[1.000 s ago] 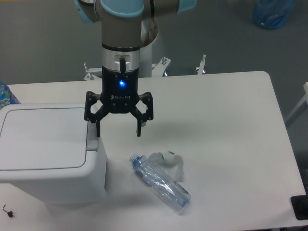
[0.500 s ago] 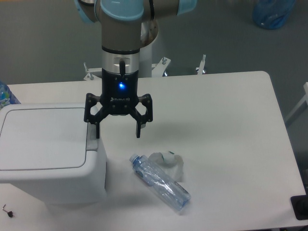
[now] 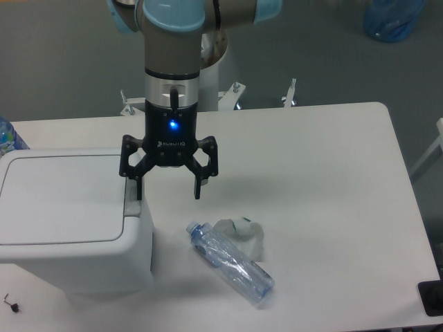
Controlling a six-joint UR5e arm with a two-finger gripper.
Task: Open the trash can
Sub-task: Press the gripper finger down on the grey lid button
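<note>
White table (image 3: 318,180) filling most of the view, grey floor beyond its far edge. Large boxy white trash can (image 3: 76,228) at the table's near left corner, rounded corners, flat lid (image 3: 62,197) down and closed, grey push-button tab (image 3: 131,207) at the right edge of the lid. Robot arm (image 3: 172,48) coming down from the top of the view, light blue joint caps above a grey wrist, a blue light glowing on the black gripper body. Gripper (image 3: 167,192) pointing down at a slant, fingers spread wide apart, nothing between them; left-hand fingertip (image 3: 139,193) just over the right rim of the trash can beside the tab, contact not clear from this angle; the other fingertip above bare table. Clear plastic bottle (image 3: 230,261) lying on its side right of the trash can, blue-tinted, crushed looking, cap end toward the can, apart from it. Crumpled white wrapper or cup (image 3: 243,234) touching the bottle on its far side. Blue plastic bag (image 3: 392,19) on the floor at top right. Part of another blue-labelled bottle (image 3: 8,137) at the left edge. Small dark bit (image 3: 10,302) at the bottom left corner.
</note>
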